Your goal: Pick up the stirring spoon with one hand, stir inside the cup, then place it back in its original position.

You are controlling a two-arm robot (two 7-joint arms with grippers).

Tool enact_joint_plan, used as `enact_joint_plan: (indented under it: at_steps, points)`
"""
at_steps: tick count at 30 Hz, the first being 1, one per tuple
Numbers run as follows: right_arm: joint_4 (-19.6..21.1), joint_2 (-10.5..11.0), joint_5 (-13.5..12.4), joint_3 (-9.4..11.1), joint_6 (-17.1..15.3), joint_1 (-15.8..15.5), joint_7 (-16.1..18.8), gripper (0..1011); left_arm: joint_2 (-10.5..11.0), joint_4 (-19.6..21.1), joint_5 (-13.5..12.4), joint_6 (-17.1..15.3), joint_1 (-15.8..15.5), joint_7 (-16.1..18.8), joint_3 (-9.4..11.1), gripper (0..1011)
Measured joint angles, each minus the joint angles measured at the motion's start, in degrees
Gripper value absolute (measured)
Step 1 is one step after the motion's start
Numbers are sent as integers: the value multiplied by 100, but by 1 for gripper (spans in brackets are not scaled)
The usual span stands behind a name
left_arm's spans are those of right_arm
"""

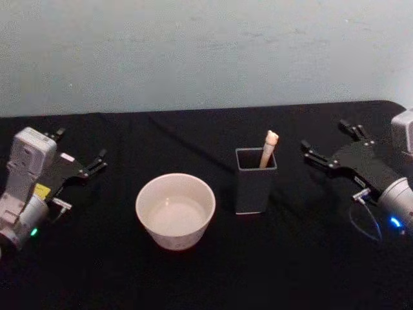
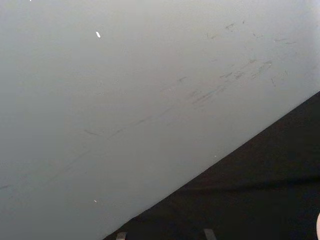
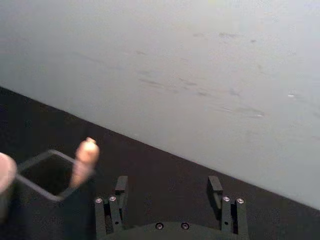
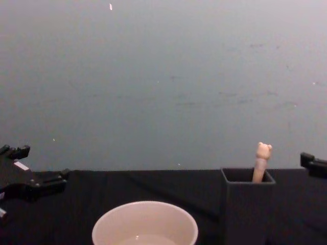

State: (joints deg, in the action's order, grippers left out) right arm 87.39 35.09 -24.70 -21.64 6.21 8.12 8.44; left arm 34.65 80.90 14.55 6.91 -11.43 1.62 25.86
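Observation:
The stirring spoon (image 1: 268, 149) stands in the dark grey square holder (image 1: 255, 184), its original position, with its bear-topped beige handle poking out; its bowl is hidden inside. Left of the holder sits the wide cream cup (image 1: 175, 210). My right gripper (image 1: 328, 139) hovers open to the right of the holder, apart from it. The right wrist view shows the open right gripper (image 3: 168, 186) with the spoon (image 3: 85, 160) and holder (image 3: 45, 175) off to one side. Far left of the cup, my left gripper (image 1: 80, 147) is open and holds nothing. The chest view shows the spoon (image 4: 262, 161), holder (image 4: 248, 204) and cup (image 4: 145, 224).
A black cloth covers the table (image 1: 97, 265), and a pale grey wall (image 1: 206, 51) rises behind it. Bare cloth lies between cup and holder, and in front of both. In the chest view the left gripper (image 4: 36, 164) is low at the left edge.

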Motion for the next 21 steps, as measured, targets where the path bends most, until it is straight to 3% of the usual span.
enact_joint_plan:
  at_steps: [7,13,21]
  points:
    - [211,18,-734,111,-409,-20,878,1000,0,0,0,0,0,0,0,1001]
    - [92,-113,-859,67,-595,130,1199,1000,0,0,0,0,0,0,0,1001]
    - [-310,-440,-802,-45,-704,481,1466,1000,0,0,0,0,0,0,0,1001]
